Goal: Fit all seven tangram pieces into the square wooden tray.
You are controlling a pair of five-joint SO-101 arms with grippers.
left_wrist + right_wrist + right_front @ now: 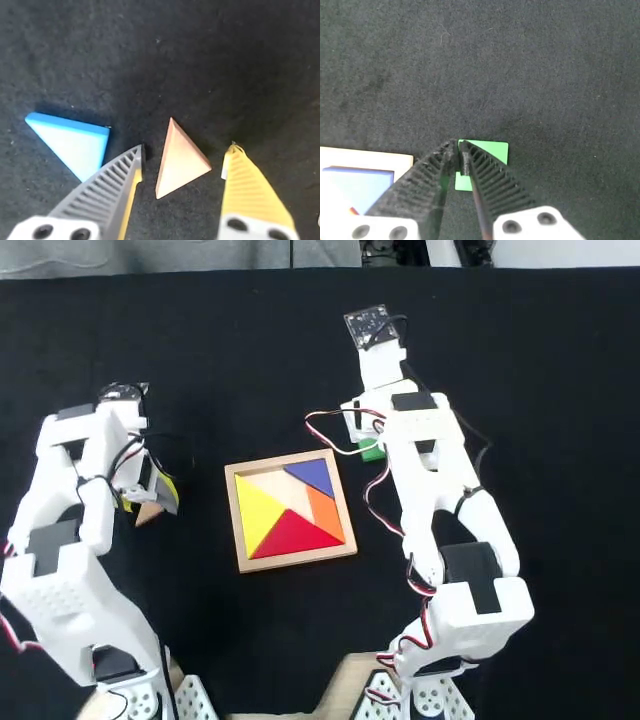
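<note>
The square wooden tray [240, 520] lies mid-table and holds a yellow triangle [258, 512], a red triangle [300, 535], an orange piece [325, 508] and a dark blue piece [312, 475]. My left gripper [186, 149] stands open, with a pale pink triangle [181, 160] on the cloth between its fingers. A light blue triangle [72, 142] lies just outside one finger. My right gripper [458, 148] is shut, its tips together over the edge of a green square [487, 152]. That green square [372, 449] sits on the cloth just outside the tray's far right corner.
Black cloth covers the table. The tray's corner [370, 160] with the dark blue piece [360, 182] lies close beside the right gripper. Both arm bases stand at the near edge, with open cloth at the far side.
</note>
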